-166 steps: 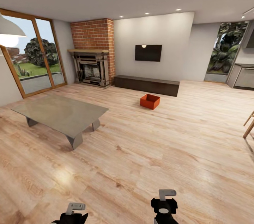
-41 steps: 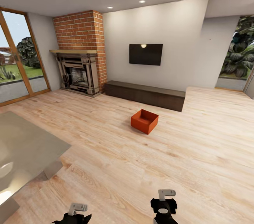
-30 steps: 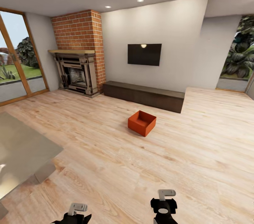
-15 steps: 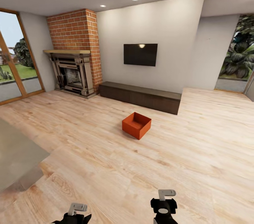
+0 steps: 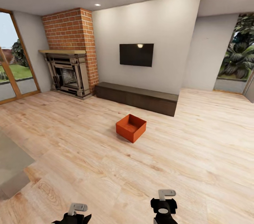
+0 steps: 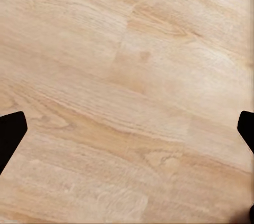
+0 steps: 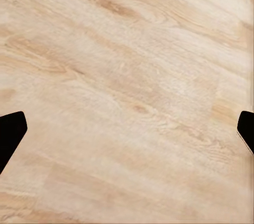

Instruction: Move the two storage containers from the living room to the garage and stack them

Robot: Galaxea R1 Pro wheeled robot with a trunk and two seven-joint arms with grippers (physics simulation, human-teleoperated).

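One orange-red lidless storage container point(image 5: 131, 128) sits on the light wood-plank floor of the living room, just in front of the long dark low cabinet point(image 5: 135, 98). It is well ahead of both arms. My left gripper point(image 5: 75, 212) and right gripper point(image 5: 164, 203) are held low at the near edge of the head view, far from the container. In the left wrist view the left gripper point(image 6: 127, 134) is open over bare planks, its dark fingertips point(image 6: 10, 131) wide apart. The right gripper point(image 7: 127, 131) is open the same way, with nothing between its fingers.
A brick fireplace point(image 5: 67, 72) stands at the back left and a wall TV point(image 5: 136, 55) hangs above the cabinet. A grey low table's corner point(image 5: 10, 162) juts in at the near left. Glass doors point(image 5: 14, 69) are at the left, and a window onto plants point(image 5: 238, 58) at the right.
The view has rolled forward and turned, so the container looks nearer and further left, and the grey table has slid off to the left. Both grippers keep their pose.
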